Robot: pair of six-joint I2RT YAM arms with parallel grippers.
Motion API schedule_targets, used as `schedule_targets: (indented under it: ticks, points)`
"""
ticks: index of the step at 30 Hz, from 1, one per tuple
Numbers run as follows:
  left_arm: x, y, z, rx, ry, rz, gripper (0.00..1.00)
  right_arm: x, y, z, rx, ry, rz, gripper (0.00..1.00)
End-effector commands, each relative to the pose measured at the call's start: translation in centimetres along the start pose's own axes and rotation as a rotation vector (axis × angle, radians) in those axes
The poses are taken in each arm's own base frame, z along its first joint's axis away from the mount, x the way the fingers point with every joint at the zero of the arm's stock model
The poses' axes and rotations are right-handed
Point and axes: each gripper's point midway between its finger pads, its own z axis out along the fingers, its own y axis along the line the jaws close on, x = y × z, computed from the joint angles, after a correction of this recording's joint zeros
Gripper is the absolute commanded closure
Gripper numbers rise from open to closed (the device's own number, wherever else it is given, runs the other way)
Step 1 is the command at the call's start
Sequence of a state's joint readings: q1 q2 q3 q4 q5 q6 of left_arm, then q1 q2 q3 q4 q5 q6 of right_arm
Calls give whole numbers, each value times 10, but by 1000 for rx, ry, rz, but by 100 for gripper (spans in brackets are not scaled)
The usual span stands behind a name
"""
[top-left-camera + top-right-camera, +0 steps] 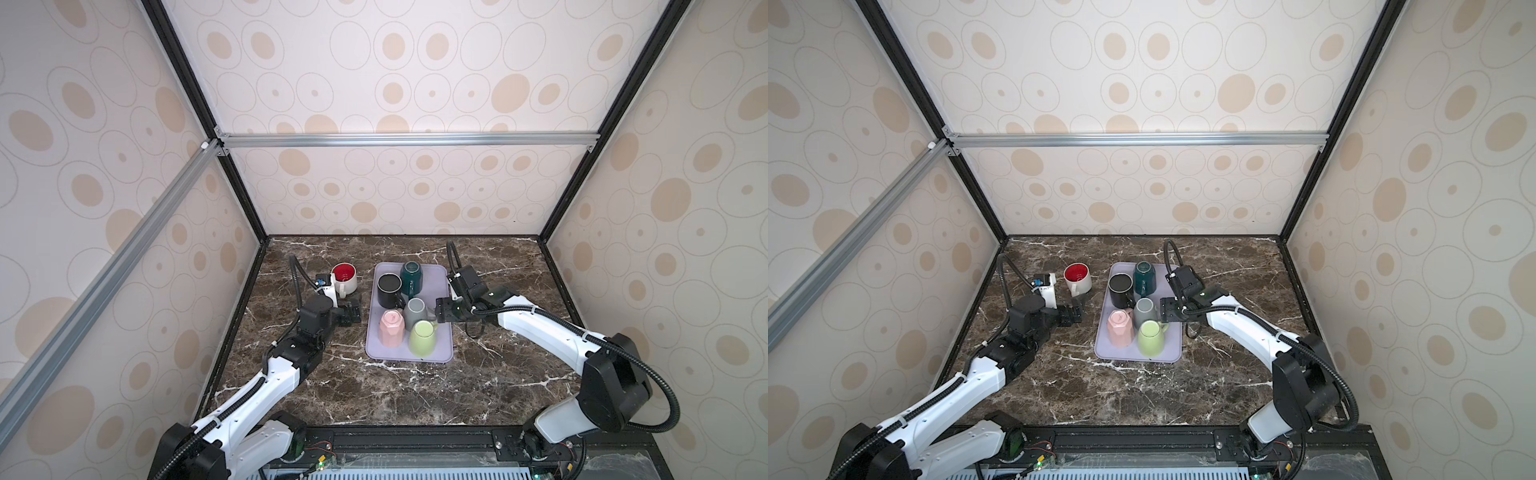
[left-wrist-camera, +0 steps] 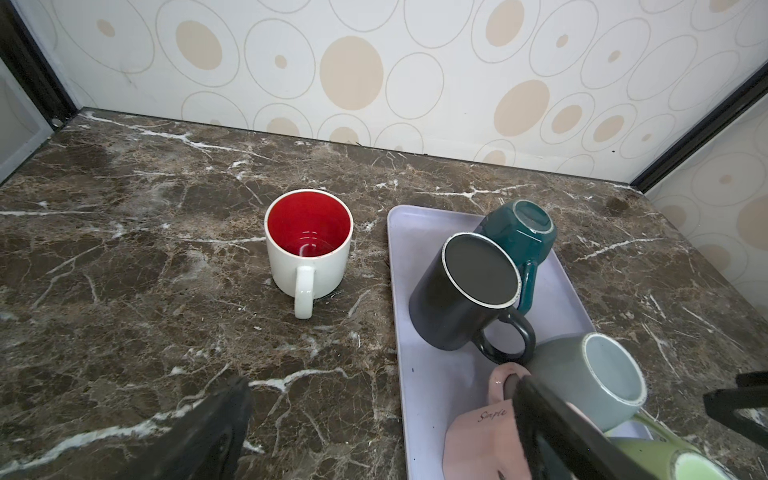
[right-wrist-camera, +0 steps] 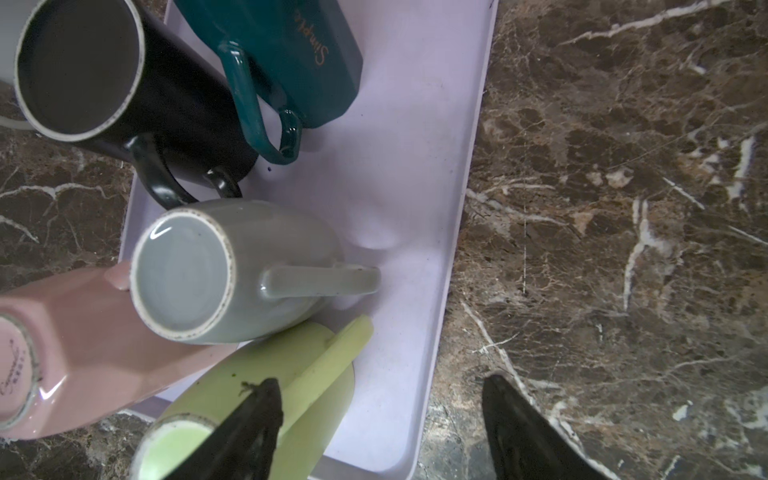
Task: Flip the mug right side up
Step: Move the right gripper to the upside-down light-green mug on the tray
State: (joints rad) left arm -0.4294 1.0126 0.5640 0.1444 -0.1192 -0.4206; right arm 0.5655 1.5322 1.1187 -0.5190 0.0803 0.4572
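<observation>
**Item:** white ceramic mug with red interior [image 1: 344, 277] [image 2: 309, 245].
- Stands upright, mouth up, on the dark brown marble counter [image 1: 415, 395].
- Sits just left of the lavender plastic tray [image 1: 432, 355] and apart from it.
- Handle faces the left arm.

**Left fingers** [image 2: 216, 428]: spread wide and empty, near the white mug but not touching it.

**Tray contents**, all base up and packed close:
- black ceramic mug [image 1: 390, 286]
- teal faceted mug [image 1: 411, 272]
- grey mug [image 1: 415, 311]
- pink faceted mug [image 1: 391, 328]
- light green mug [image 1: 423, 338]

**Right fingers** [image 3: 523, 428]: parted and gripping nothing, at the tray's right edge. One finger is above the light green mug's handle; the other is over the counter beside the tray.
</observation>
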Motion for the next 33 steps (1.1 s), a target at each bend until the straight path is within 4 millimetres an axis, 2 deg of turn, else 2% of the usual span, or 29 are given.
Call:
schedule_targets:
  ticks: [1,5,10,20,26,33]
  points:
    - [3,0,1,4,-8,-21,2,-2,-1,17,24,22,-14,22]
    - [5,-4,6,23,-5,-24,2,3,-3,28,45,52,-7,22]
    - [4,-12,13,54,6,-27,2,6,1,30,6,34,13,22]
    - [11,-14,9,88,-5,-44,2,28,-7,34,5,53,0,22]
    - [7,-16,10,97,-28,-37,2,40,-11,32,17,70,-1,22]
    - [11,-17,14,105,-13,-24,2,60,-15,22,22,84,9,22]
